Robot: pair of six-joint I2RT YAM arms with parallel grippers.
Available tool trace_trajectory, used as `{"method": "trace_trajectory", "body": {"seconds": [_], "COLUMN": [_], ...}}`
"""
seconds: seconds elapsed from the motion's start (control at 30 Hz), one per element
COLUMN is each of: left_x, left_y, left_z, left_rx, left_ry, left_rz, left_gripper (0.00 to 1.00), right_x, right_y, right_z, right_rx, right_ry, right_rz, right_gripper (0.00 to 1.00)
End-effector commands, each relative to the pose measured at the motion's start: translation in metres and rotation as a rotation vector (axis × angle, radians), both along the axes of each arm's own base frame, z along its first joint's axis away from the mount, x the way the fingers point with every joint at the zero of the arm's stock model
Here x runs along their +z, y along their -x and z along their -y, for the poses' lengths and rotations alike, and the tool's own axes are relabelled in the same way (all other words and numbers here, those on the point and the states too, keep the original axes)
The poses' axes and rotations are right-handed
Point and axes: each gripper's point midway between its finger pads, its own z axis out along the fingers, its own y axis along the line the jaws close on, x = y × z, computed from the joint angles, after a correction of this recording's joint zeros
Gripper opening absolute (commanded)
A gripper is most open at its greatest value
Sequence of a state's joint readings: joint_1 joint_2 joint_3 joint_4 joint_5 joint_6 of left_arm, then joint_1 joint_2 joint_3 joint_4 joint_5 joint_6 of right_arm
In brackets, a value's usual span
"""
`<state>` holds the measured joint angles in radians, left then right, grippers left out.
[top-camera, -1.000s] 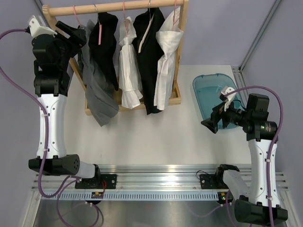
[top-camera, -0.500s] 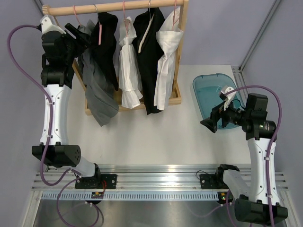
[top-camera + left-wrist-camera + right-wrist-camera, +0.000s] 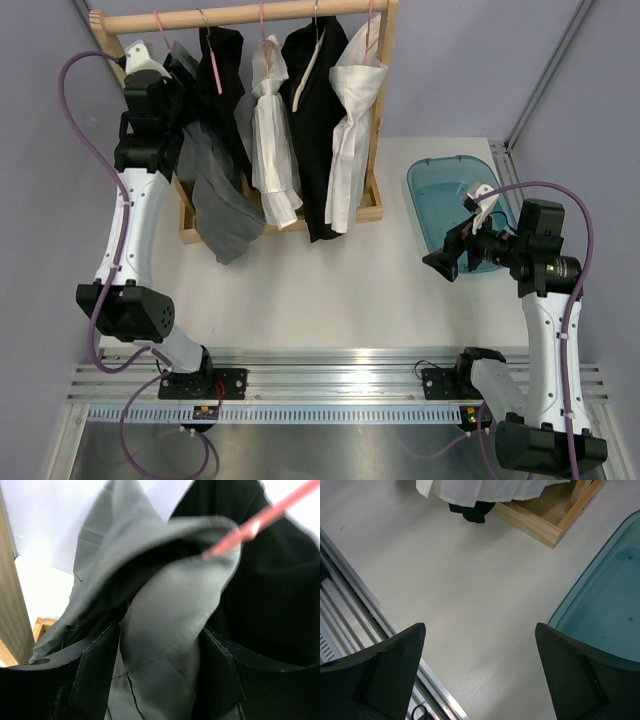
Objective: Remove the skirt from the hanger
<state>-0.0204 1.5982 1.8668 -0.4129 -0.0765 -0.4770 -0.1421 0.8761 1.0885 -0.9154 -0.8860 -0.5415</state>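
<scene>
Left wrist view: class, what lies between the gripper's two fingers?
A fold of the grey skirt lies between the left gripper's fingers; the left wrist view shows it.

surface: white table [image 3: 330, 285] | far left: wooden clothes rack [image 3: 373, 208] stands on its base frame | right: translucent blue tray [image 3: 436, 196] lies flat | near edge: metal rail [image 3: 340, 364]

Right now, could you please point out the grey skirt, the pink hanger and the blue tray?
grey skirt [image 3: 228, 202], top view, on its hanging lower fabric.
pink hanger [image 3: 252, 526], left wrist view, on its slanted arm.
blue tray [image 3: 437, 182], top view, on its bare floor.
</scene>
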Motion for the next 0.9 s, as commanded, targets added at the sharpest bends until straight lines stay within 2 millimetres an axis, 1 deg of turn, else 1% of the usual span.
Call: {"method": "trace_trajectory", "body": {"seconds": [0.0,0.1,0.13,0.2,0.23,0.27,0.3,0.37,0.4,0.5,0.53,0.57,0.6,0.63,0.67,0.73,0.77,0.87], "left_x": [-0.017,-0.024,-0.032,-0.036,-0.038,-0.038,-0.035,-0.030,-0.025,-0.006,0.000,0.014,0.021,0.027,0.040,0.054,0.064,0.079], "left_y": [-0.005,-0.002,-0.002,-0.002,-0.002,-0.002,-0.002,-0.002,-0.002,0.001,0.003,0.008,0.011,0.014,0.021,0.029,0.038,0.051], "left_z": [-0.009,-0.017,-0.019,-0.020,-0.019,-0.017,-0.017,-0.013,-0.011,-0.003,0.000,0.001,0.004,0.006,0.006,0.008,0.008,0.010], "left_rx": [0.057,0.100,0.113,0.118,0.111,0.104,0.101,0.083,0.073,0.031,0.011,0.002,-0.014,-0.024,-0.028,-0.039,-0.042,-0.060], "left_ry": [-0.082,-0.111,-0.116,-0.117,-0.118,-0.115,-0.112,-0.106,-0.103,-0.093,-0.091,-0.090,-0.093,-0.095,-0.099,-0.104,-0.109,-0.117], "left_rz": [-0.016,-0.031,-0.045,-0.052,-0.053,-0.050,-0.040,-0.024,-0.007,0.043,0.056,0.085,0.101,0.113,0.142,0.176,0.202,0.237], "left_gripper": [0.64,0.65,0.65,0.64,0.62,0.60,0.53,0.42,0.33,0.20,0.12,0.09,0.02,0.00,0.00,0.00,0.00,0.00], "right_x": [0.006,0.005,0.004,0.005,0.005,0.005,0.005,0.006,0.005,0.005,0.004,0.004,0.005,0.004,0.005,0.005,0.005,0.006], "right_y": [0.002,0.002,0.002,0.002,0.002,0.002,0.002,0.002,0.002,0.003,0.003,0.003,0.003,0.004,0.004,0.005,0.005,0.005], "right_z": [-0.005,-0.005,-0.005,-0.005,-0.006,-0.006,-0.006,-0.005,-0.005,-0.005,-0.005,-0.005,-0.005,-0.005,-0.005,-0.006,-0.006,-0.008], "right_rx": [0.023,0.021,0.021,0.021,0.021,0.021,0.021,0.020,0.020,0.020,0.020,0.020,0.020,0.020,0.019,0.022,0.023,0.029], "right_ry": [-0.021,-0.021,-0.024,-0.027,-0.028,-0.028,-0.028,-0.027,-0.026,-0.025,-0.026,-0.025,-0.025,-0.026,-0.026,-0.028,-0.032,-0.040], "right_rz": [0.027,0.026,0.021,0.022,0.024,0.024,0.023,0.026,0.023,0.023,0.019,0.020,0.021,0.018,0.019,0.021,0.019,0.014], "right_gripper": [1.00,1.00,1.00,0.99,0.99,1.00,0.99,1.00,1.00,1.00,1.00,0.99,1.00,1.00,1.00,1.00,0.99,0.99]}}
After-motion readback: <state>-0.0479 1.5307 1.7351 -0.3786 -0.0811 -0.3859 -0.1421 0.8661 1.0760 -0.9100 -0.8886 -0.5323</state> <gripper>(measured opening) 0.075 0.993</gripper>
